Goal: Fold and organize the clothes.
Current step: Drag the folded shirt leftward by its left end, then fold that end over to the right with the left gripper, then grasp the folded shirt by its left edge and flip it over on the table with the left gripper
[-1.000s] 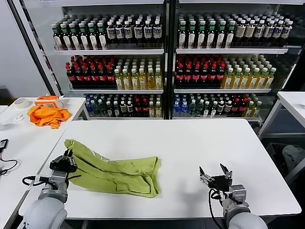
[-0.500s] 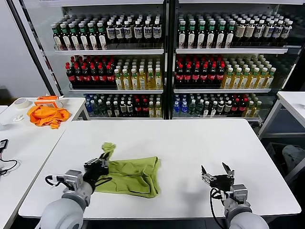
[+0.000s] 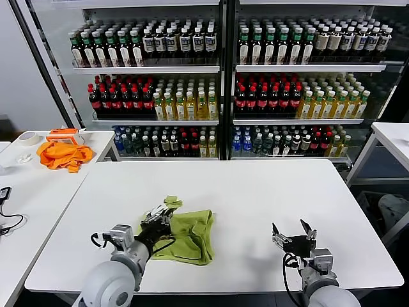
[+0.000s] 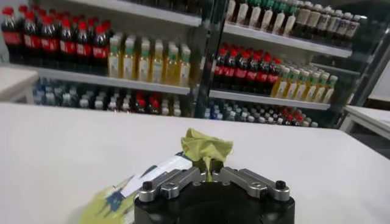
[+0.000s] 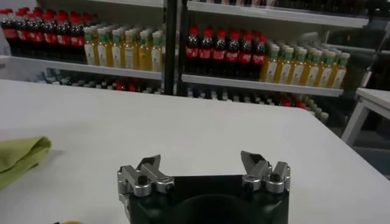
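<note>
The lime yellow-green T-shirt (image 3: pixel 188 233) lies folded over itself on the white table (image 3: pixel 255 192), left of the middle near the front. My left gripper (image 3: pixel 167 211) is shut on a bunched corner of the shirt (image 4: pixel 206 146) and holds it up over the folded part. A white printed part shows beside the gripper in the left wrist view (image 4: pixel 159 170). My right gripper (image 3: pixel 293 233) is open and empty at the front right of the table (image 5: pixel 201 161). The shirt's edge shows far off in the right wrist view (image 5: pixel 21 157).
An orange cloth (image 3: pixel 62 155), a roll of tape (image 3: pixel 28 137) and an orange box (image 3: pixel 66 133) lie on a side table at the left. Drink coolers (image 3: pixel 223 77) full of bottles stand behind. Another white table (image 3: pixel 393 137) is at the right.
My left gripper has dragged the shirt's left end rightward over the rest, so the shirt went from spread long to folded short. The right gripper barely moved.
</note>
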`<state>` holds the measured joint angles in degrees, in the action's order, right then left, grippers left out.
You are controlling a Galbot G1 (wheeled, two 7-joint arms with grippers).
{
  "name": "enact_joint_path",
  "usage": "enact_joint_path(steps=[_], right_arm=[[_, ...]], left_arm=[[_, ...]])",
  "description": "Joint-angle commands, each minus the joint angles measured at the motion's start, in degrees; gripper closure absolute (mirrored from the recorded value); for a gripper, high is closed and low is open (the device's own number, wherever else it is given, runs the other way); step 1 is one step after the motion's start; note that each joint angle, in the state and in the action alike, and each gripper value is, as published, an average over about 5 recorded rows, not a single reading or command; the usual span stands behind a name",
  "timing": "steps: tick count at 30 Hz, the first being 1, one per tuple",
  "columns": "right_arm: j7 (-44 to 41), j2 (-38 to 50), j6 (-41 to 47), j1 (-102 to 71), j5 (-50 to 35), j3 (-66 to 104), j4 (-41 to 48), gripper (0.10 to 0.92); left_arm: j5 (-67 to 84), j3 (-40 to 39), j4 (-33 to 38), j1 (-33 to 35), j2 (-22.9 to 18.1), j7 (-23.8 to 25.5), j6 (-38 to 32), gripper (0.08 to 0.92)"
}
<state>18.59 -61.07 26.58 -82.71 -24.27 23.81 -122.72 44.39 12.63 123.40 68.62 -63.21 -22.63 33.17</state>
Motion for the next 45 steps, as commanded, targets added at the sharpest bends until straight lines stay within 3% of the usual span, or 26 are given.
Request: enact_joint_path(steps=[1,16,22,28,33,39,45], right_arm=[[-0.02,-0.20,-0.11,0.00,0.30,-0.07,0.22,0.203],[-0.39,-0.70,-0.41,-0.08,1.11,-0.29,-0.06,0.203],[-0.64,-0.93,-0.43,0.70,1.35,-0.40,-0.50,0.203],[-1.54,-0.47,-1.22,2.04,1.15,-0.79,0.23,0.203],[-2.39,0.05,-2.48,2.15,1.07,-1.18,1.36,0.203],[-2.45,-0.50,-2.58,1.89,1.50,-1.71,0.85,0.203],[-2.28,-0.55,-2.54,0.88,1.87,-0.87,0.02,0.203]], left_arm=[[2.46,-3.46,-5.97,-2.88,-7.21,-3.16,-0.01,0.901],[2.60,-5.46,-9.34,-4.16,-14.18,-2.19,-0.40,0.881],[2.81,-3.65,-5.48,-2.20,-14.28,1.09,-4.74,0.727],[-8.95,4.10,-3.57,1.13,-7.30,3.68,-7.12,0.554],[-24.92,10.53,-6.31,7.32,-3.48,6.37,-1.67,0.406],[-30.65,10.78,-8.41,11.45,-4.36,7.54,-0.16,0.237],[-27.61,9.72,-10.46,10.22,-5.54,7.26,-0.13,0.179]])
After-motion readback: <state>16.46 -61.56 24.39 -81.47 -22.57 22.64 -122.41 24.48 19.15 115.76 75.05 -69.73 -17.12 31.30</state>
